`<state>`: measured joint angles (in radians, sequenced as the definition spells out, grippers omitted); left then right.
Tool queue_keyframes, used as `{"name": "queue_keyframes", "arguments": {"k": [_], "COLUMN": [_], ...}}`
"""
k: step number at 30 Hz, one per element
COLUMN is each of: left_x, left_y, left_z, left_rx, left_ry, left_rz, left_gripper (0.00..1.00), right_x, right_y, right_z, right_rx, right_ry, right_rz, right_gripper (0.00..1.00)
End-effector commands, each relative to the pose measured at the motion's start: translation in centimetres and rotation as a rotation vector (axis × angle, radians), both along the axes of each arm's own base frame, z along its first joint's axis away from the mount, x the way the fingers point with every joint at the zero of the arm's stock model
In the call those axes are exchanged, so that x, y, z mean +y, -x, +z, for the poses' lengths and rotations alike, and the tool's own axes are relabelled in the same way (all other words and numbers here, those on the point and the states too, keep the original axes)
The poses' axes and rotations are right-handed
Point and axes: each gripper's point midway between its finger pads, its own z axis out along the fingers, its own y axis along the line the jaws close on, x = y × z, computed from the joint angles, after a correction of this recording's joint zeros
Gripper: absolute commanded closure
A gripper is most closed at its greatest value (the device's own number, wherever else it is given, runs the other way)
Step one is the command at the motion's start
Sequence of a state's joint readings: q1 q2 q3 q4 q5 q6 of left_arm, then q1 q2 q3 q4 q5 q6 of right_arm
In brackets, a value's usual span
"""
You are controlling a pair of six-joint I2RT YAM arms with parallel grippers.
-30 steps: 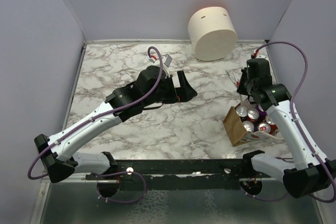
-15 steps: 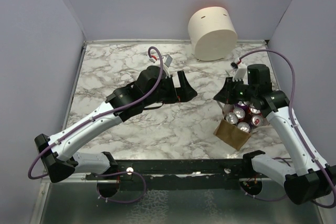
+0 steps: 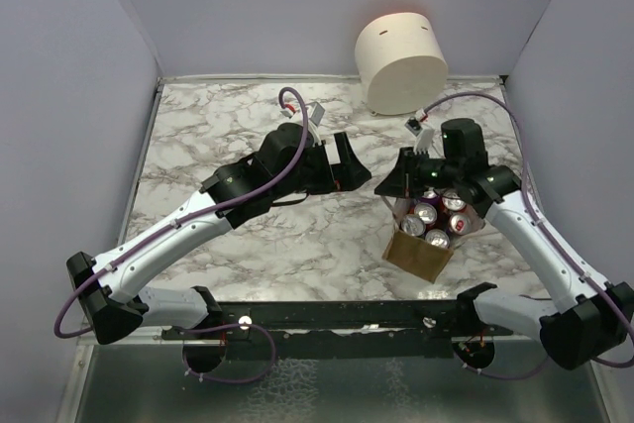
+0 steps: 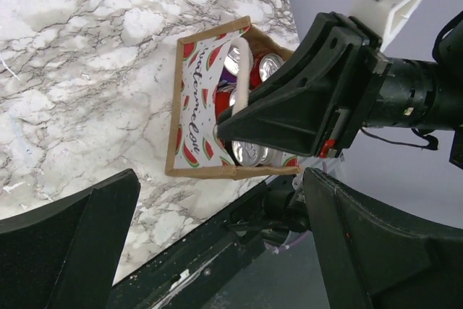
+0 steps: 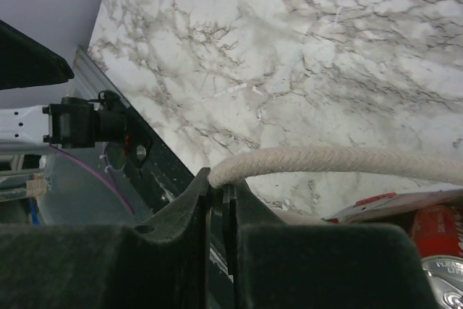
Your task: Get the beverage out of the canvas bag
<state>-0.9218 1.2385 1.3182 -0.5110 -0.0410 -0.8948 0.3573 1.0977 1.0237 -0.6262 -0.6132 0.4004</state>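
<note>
**Desk:** Where's the bag right now?

**Me:** I've got the bag (image 3: 416,253) on the right half of the worktop (image 3: 228,126), toward the near edge, just ahead of the right arm's base. Its tan side faces me in the top view and the mouth is open upward.

**Desk:** And the drinks?

**Me:** The cans (image 3: 428,217) are packed inside the bag, silver tops showing, with red and purple sides. Every can I see sits between the bag's walls.

**Desk:** What's the right arm doing?

**Me:** The right fingers (image 5: 214,192) are pressed together on the white rope handle (image 5: 347,158). On the wrist camera the rope comes straight out of the pinch and runs off to the right. From above, they sit over the far left corner of the bag.

**Desk:** Is the bag off the surface?

**Me:** I can't tell. No view shows me whether its base touches the worktop.

**Desk:** Left arm?

**Me:** The left fingers (image 3: 352,167) are spread wide with nothing between them. They hover over the middle of the worktop, pointed right toward the bag, near the right fingers but apart from them. Through that wrist camera I'm looking into the bag's mouth, and at a white outer side printed with watermelon slices.

**Desk:** Anything else out there?

**Me:** A cream cylinder (image 3: 401,61) at the far edge, by the back wall, well apart from the bag.
</note>
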Motion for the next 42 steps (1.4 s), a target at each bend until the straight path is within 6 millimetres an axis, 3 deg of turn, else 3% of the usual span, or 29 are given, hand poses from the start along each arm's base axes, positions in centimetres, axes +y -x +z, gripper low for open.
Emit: {"name": "queue_keyframes", "arguments": {"k": [1, 9, 12, 15, 18, 22, 26, 31, 34, 38, 42], "left_x": [1.0, 3.2, 4.0, 4.6, 4.7, 4.0, 2.2, -0.9, -2.9, -5.3, -6.4], "left_y": [-0.8, -1.3, -1.5, -1.8, -2.0, -2.3, -2.5, -2.8, -2.7, -2.3, -2.0], "left_z": [1.4, 2.5, 3.1, 3.5, 3.4, 4.1, 4.5, 4.6, 4.5, 4.6, 4.1], "left_rx": [-0.035, -0.066, -0.084, -0.103, -0.109, -0.121, -0.138, -0.155, -0.173, -0.208, -0.227], "left_ry": [0.008, 0.007, 0.010, 0.012, -0.002, -0.002, -0.011, -0.040, -0.054, -0.076, -0.090], "left_rz": [0.053, 0.143, 0.175, 0.203, 0.209, 0.189, 0.118, -0.014, -0.084, -0.157, -0.192], "left_gripper": [0.01, 0.01, 0.01, 0.01, 0.01, 0.01, 0.01, 0.03, 0.04, 0.03, 0.04], "right_x": [5.1, 11.9, 12.5, 11.9, 10.2, 6.9, 4.2, 0.0, -4.0, -9.7, -12.7], "right_y": [0.1, 2.2, 2.3, 2.0, 1.5, 1.6, 2.4, 2.4, 2.0, 2.5, 3.9], "right_z": [6.1, 5.4, 5.3, 5.3, 4.6, 2.7, 3.5, 6.6, 7.7, 7.0, 5.1], "right_rx": [-0.125, -0.079, -0.075, -0.103, -0.115, -0.098, -0.125, -0.186, -0.187, -0.115, -0.015], "right_ry": [-0.178, -0.172, -0.152, -0.122, -0.035, 0.110, 0.166, 0.233, 0.307, 0.432, 0.506], "right_rz": [0.134, 0.268, 0.267, 0.247, 0.170, 0.066, -0.003, -0.170, -0.365, -0.658, -0.818], "right_gripper": [0.91, 0.91, 0.90, 0.82, 0.64, 0.30, 0.16, 0.08, 0.07, 0.07, 0.06]}}
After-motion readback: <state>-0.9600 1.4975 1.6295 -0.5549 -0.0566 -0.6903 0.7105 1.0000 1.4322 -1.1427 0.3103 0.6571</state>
